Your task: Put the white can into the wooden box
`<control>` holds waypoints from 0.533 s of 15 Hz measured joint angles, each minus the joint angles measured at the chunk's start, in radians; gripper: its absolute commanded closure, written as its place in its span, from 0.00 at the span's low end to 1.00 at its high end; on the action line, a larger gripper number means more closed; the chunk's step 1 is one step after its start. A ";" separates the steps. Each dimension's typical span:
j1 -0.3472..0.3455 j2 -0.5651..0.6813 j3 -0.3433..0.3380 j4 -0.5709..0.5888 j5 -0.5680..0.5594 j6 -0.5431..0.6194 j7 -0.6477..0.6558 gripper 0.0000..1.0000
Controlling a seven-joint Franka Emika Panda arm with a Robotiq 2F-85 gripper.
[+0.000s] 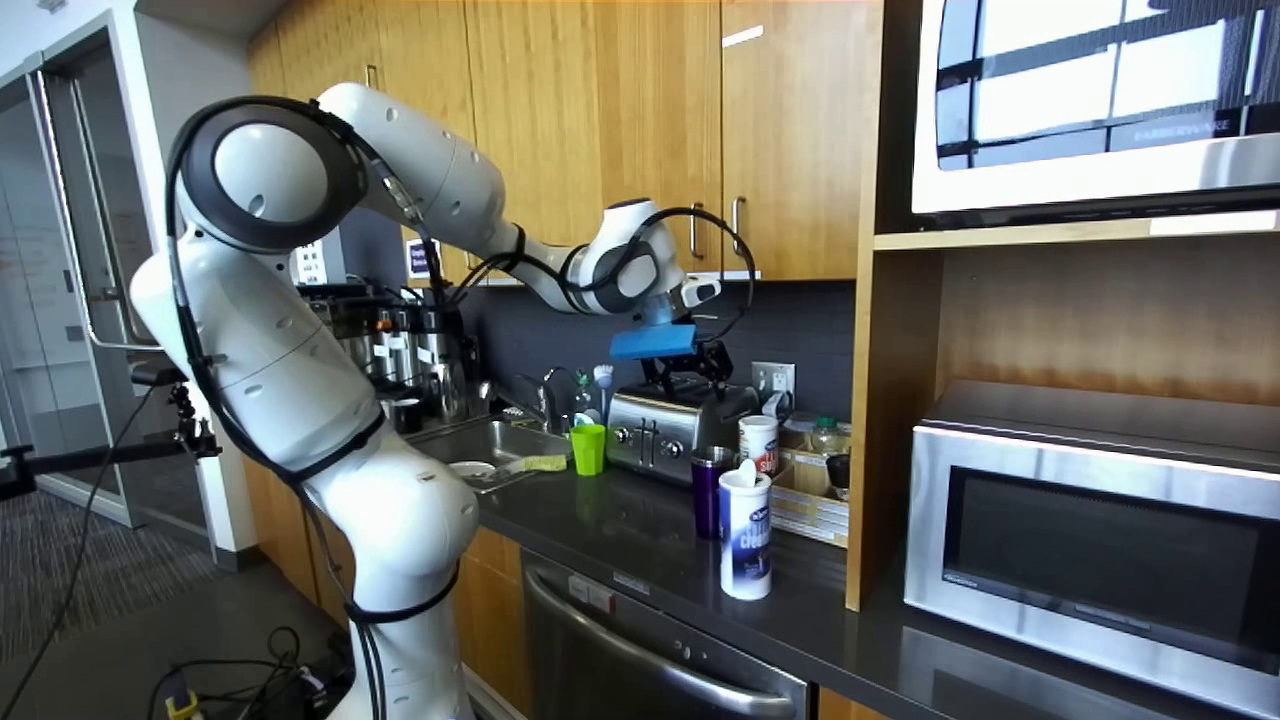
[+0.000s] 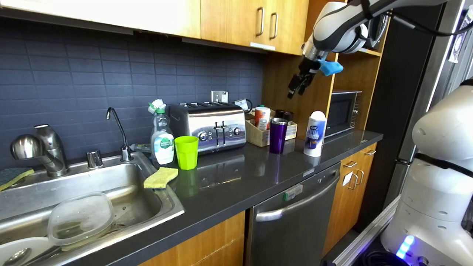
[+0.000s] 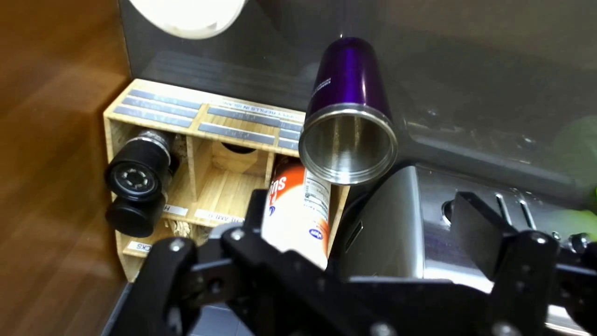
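Near the counter's front edge, a white can with a blue label [image 1: 745, 545] stands upright in both exterior views [image 2: 315, 136]. Its round white top [image 3: 190, 16] is cut off by the wrist view's upper edge. Another white can, with orange-red print [image 3: 298, 214], stands inside the low wooden box [image 3: 228, 191], seen also in both exterior views [image 2: 262, 118]. Which can the task means, I cannot tell. My gripper [image 3: 364, 210] is open, its jaws wide apart and empty. It hangs in the air well above the counter, touching neither can, in both exterior views [image 1: 688, 372] [image 2: 296, 93].
A purple tumbler [image 3: 350, 74] stands just in front of the box. Beside the box is the metal toaster [image 2: 218, 129], then a green cup [image 2: 186, 153] and a soap bottle [image 2: 162, 136]. A wooden side panel [image 1: 865, 350] rises at the box's far end. Black-lidded jars [image 3: 137, 179] occupy box compartments.
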 measured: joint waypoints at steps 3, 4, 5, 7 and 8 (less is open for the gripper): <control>0.000 -0.044 0.002 -0.003 0.000 -0.095 0.010 0.00; 0.000 -0.058 0.003 -0.004 0.000 -0.128 0.016 0.00; 0.000 -0.072 0.004 -0.006 0.000 -0.158 0.020 0.00; 0.000 -0.100 0.008 -0.012 0.000 -0.217 0.029 0.00; 0.000 -0.112 0.010 -0.013 0.000 -0.246 0.035 0.00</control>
